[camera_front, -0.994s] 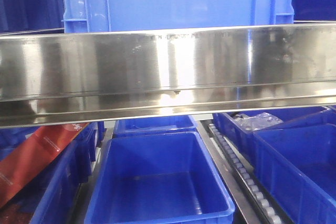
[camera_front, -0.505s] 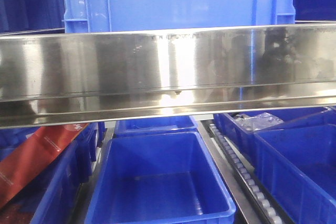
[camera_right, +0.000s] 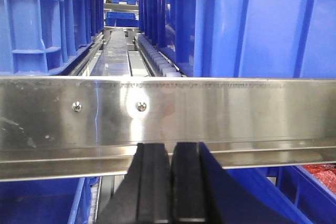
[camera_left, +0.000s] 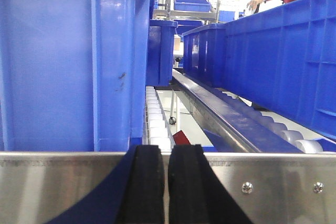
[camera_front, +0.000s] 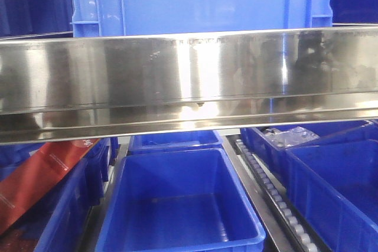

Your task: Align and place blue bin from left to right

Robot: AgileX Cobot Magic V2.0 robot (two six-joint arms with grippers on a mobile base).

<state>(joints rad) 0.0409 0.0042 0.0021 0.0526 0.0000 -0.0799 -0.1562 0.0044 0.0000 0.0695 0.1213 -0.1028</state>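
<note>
I have both arms low in front of the steel front rail (camera_front: pixel 189 81) of the rack, and neither is touching the blue bin (camera_front: pixel 201 1). In the front view the bin sits on the upper level right behind the rail, filling most of the middle, with its ribbed front wall facing me and its bottom edge hidden by the steel. Darker bins (camera_front: pixel 180 205) fill the level underneath.

In the left wrist view, the left gripper (camera_left: pixel 166 184) has its black pads pressed together with nothing between them, just in front of the rail and below its top edge. A tall blue ribbed wall, which I take to be the bin's left corner, rises just behind the rail to the left of the pads. To its right a roller track (camera_left: pixel 155 119) runs back, and another long blue bin (camera_left: pixel 278 61) stands on the next lane.

The right gripper (camera_right: pixel 170 182) is also closed on nothing, in front of the rail at its lower edge. A blue wall stands behind the rail to the upper right, probably the bin's other corner.

My worries from here:
- Both grippers are below the rail's top edge, so moving straight forward would hit steel.
- A push at one corner only could skew the bin on its rollers, or jam it against the lane divider.
- The neighbouring bins are close on both sides, so a sideways slide could catch on them.
</note>
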